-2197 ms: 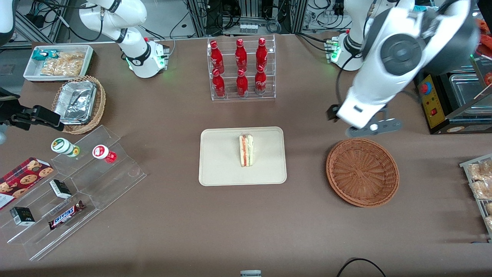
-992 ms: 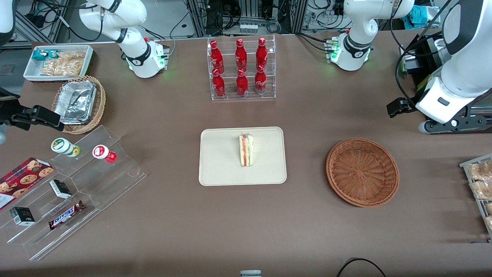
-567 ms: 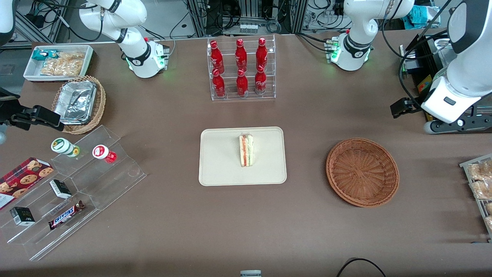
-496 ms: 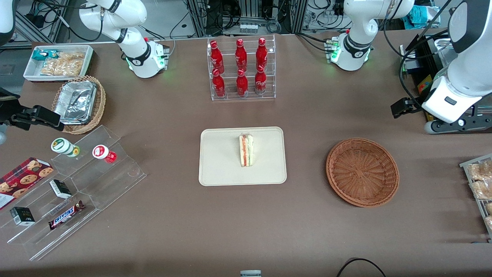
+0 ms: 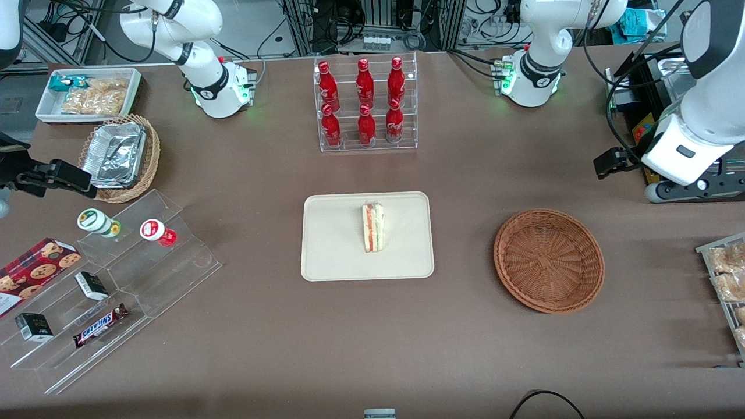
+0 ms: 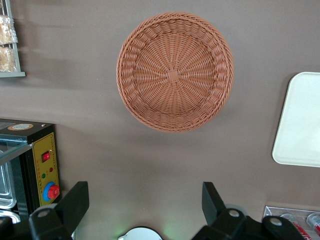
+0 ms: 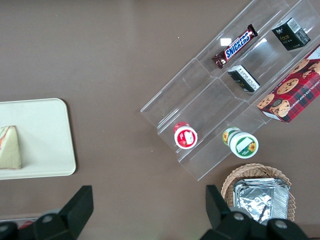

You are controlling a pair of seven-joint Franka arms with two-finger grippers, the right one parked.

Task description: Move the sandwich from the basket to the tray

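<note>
So the sandwich (image 5: 373,227) is sitting on the tray (image 5: 337,244), roughly in the middle of it, standing on a long edge with the red-orange and green filling stripes facing up toward the front camera. The tray lies flat on the brown table (image 5: 372,337), about mid-table. From the right wrist view you can just catch the sandwich's wedge shape at the left edge of the picture.

The basket (image 5: 549,261) has nothing in it, just bare wicker weave. It sits on the table well apart from the tray, toward the working arm's end.

The left gripper (image 6: 145,202) is up in the air, off toward the working arm's end of the table and farther from the front camera than the basket. In the left wrist view its 2 black fingers (image 6: 76,202) are spread wide with nothing between them, only table showing in the gap, and the basket is in plain sight under the camera.

Other stuff around: a clear rack with 6 red bottles (image 5: 365,102) farther from the front camera than the tray, a control box with a red button (image 5: 655,152) near the gripper, and a clear stepped display (image 5: 110,291) with snacks toward the parked arm's end.
</note>
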